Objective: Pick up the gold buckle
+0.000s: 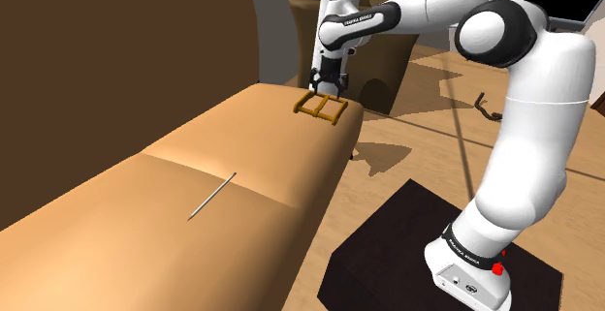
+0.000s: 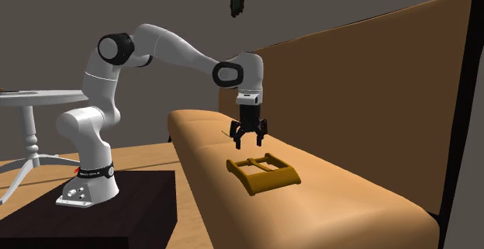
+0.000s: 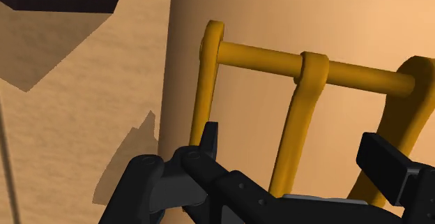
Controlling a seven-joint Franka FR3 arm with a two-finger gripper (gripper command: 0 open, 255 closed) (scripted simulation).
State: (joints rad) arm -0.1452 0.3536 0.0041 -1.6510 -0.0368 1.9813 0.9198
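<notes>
On the tan sofa seat point(image 1: 145, 193), close to its front edge and near one end, lies the gold buckle point(image 1: 322, 108). It is flat, a rectangular frame with a centre bar. Wrist view: one side bar of the buckle point(image 3: 307, 83) runs just beside the seat's rounded front edge, with wood floor point(image 3: 84, 104) past that edge. Second exterior view: the buckle point(image 2: 264, 172) sits nearer the front edge than the brown backrest point(image 2: 349, 77), with bare cushion on the backrest side.

Gripper point(image 1: 327, 88) hangs straight down over the buckle, fingers spread apart, holding nothing. Second exterior view shows the gripper point(image 2: 248, 143) above the buckle's end nearest the arm, with a gap between tips and buckle. From the wrist, the gripper point(image 3: 296, 146) straddles the centre bar and is not touching it.

A thin grey needle point(image 1: 211, 196) lies on the seat well apart from the buckle, towards the seat's other end, with open cushion between them.

Arm base stands on a black stand point(image 1: 388, 261) on the floor in front of the sofa. A white round table point(image 2: 39, 98) is behind the arm, well clear of the sofa.
</notes>
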